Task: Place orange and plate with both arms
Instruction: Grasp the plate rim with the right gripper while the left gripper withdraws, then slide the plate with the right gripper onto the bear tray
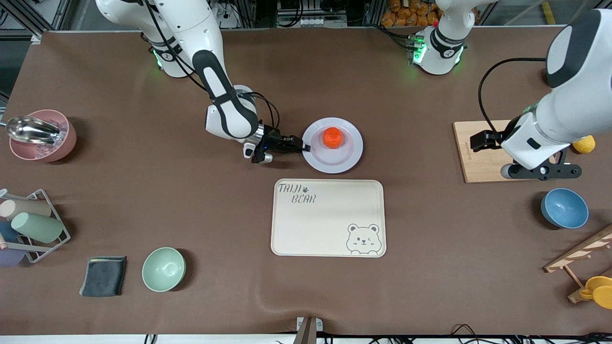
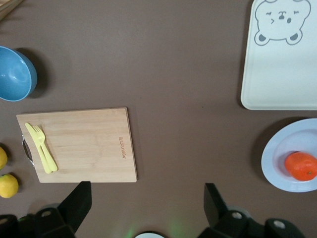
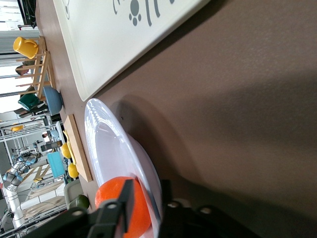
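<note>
The white plate (image 1: pixel 344 160) lies on the brown table, farther from the front camera than the bear tray. The orange (image 1: pixel 333 137) sits in it. My right gripper (image 1: pixel 303 147) is low at the plate's rim on the right arm's side and is closing on that rim. In the right wrist view one finger (image 3: pixel 130 198) is over the plate (image 3: pixel 109 144) beside the orange (image 3: pixel 114 196), and the other finger is under the rim. My left gripper (image 1: pixel 542 172) hangs open and empty over the wooden board. Its wrist view shows the plate (image 2: pixel 277 153) and the orange (image 2: pixel 301 166) farther off.
The cream bear tray (image 1: pixel 328 217) lies just nearer the camera than the plate. A wooden board (image 1: pixel 478 153) with a yellow fork (image 2: pixel 42 148), a blue bowl (image 1: pixel 564 208) and lemons (image 1: pixel 584 143) are at the left arm's end. A green bowl (image 1: pixel 163 269), a grey cloth (image 1: pixel 103 276) and a pink bowl (image 1: pixel 43 136) are at the right arm's end.
</note>
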